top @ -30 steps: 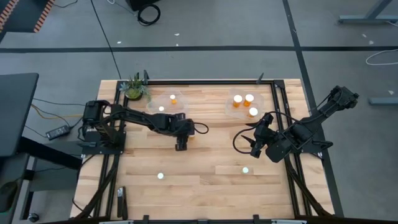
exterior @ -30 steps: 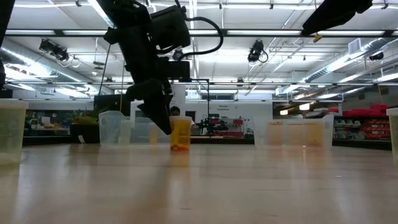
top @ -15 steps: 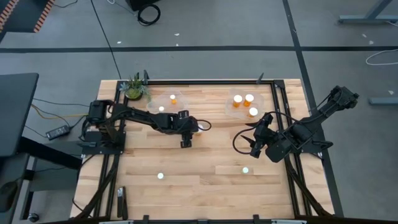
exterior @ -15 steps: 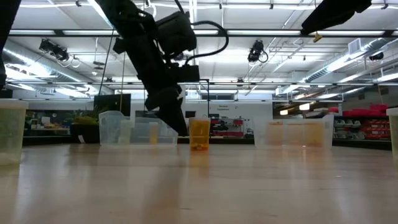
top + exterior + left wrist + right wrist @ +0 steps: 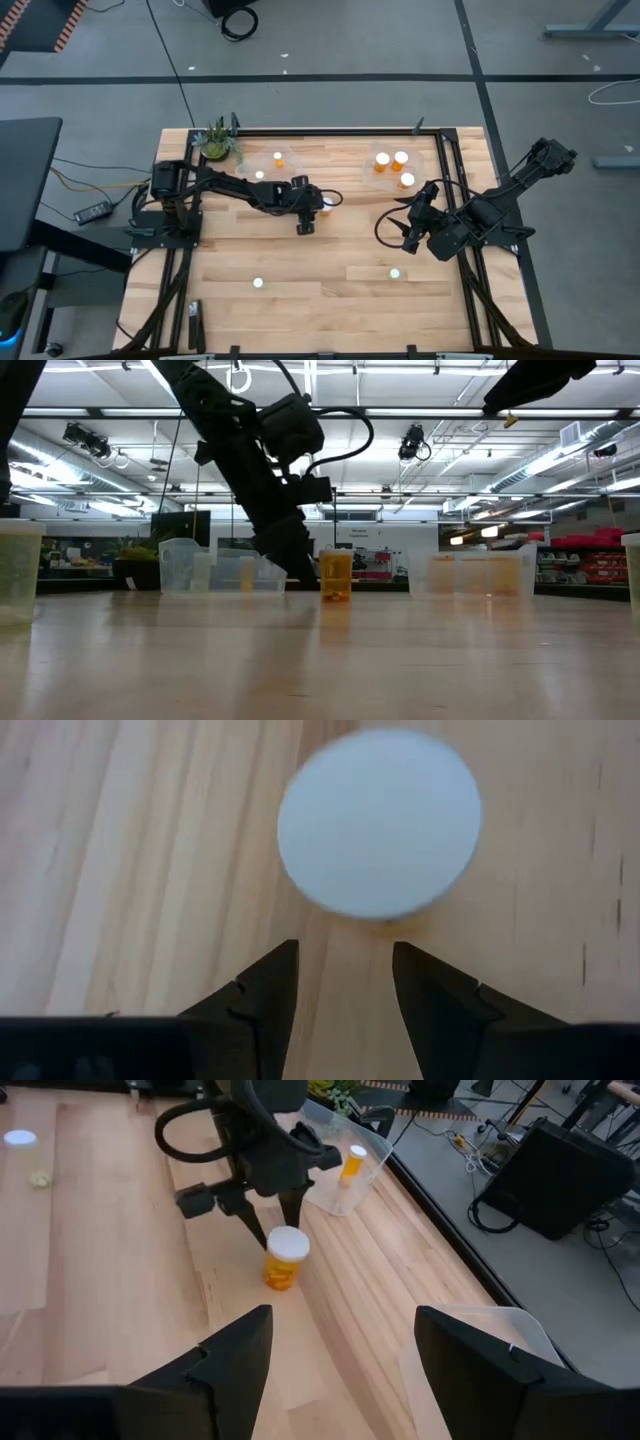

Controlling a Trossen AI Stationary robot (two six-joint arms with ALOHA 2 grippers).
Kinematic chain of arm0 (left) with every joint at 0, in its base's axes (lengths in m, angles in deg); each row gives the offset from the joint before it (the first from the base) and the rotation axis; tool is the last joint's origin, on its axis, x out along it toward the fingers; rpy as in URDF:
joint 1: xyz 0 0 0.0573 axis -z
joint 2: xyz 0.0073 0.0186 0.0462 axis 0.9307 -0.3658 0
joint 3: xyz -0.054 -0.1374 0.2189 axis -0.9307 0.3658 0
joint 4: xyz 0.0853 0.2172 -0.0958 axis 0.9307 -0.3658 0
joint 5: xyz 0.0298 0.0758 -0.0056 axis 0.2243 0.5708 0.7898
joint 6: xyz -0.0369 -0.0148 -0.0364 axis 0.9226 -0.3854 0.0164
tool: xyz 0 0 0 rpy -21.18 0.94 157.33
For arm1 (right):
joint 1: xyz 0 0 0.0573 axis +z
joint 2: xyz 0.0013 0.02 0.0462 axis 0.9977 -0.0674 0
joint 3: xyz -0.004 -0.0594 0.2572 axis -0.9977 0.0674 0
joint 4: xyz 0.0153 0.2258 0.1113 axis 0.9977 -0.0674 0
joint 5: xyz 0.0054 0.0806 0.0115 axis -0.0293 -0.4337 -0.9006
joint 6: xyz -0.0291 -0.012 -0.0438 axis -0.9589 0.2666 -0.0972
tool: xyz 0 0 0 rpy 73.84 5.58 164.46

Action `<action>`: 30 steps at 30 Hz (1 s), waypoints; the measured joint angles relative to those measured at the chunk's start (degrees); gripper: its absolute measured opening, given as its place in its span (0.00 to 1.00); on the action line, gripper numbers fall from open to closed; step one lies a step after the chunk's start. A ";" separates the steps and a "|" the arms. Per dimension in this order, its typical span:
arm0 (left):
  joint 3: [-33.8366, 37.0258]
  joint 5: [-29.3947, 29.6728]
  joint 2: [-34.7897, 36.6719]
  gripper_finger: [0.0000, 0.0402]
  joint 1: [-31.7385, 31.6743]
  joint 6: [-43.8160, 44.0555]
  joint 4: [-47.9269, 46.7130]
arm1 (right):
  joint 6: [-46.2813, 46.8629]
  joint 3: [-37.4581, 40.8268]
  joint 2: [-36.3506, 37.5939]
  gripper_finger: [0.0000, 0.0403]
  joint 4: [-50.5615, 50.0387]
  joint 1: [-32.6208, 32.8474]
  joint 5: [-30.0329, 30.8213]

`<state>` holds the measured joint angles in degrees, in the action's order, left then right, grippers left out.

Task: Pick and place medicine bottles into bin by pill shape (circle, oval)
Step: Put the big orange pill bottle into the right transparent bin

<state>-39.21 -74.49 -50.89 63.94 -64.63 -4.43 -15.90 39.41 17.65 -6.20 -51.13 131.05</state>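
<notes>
Left gripper [image 5: 343,982], fingers apart & empty, sits just beside upright medicine bottle [image 5: 326,207] mid-table, pushing it along the table to the right; right gripper [image 5: 340,1350] waits open, well apart from bottle.

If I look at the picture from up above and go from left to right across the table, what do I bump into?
Potted plant → left bin → left gripper → bottle beside it → right bin with three bottles → right gripper.
</notes>
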 joint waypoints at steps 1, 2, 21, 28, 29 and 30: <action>0.00 -0.01 0.12 0.43 0.00 0.04 -0.55 | 0.00 0.00 0.00 0.63 0.00 0.00 0.02; 0.00 -0.01 0.37 0.43 0.00 0.24 -1.33 | -0.01 0.00 0.00 0.63 -0.01 0.00 0.02; -0.02 -0.04 0.01 0.43 0.00 0.87 7.17 | 0.01 0.00 0.00 0.63 -0.05 0.00 0.00; -0.02 -0.04 0.01 0.43 0.00 0.16 10.93 | 0.01 0.00 0.00 0.63 -0.05 0.00 0.00; -0.02 -0.04 0.01 0.43 0.00 0.14 10.91 | 0.01 0.00 0.00 0.63 -0.05 0.00 0.00; -0.02 -0.04 0.07 0.43 0.00 0.14 10.82 | 0.01 0.00 0.00 0.63 -0.05 0.00 0.00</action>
<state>-39.23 -74.53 -50.82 63.94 -64.49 6.39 -15.90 39.41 17.65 -6.25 -51.13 131.05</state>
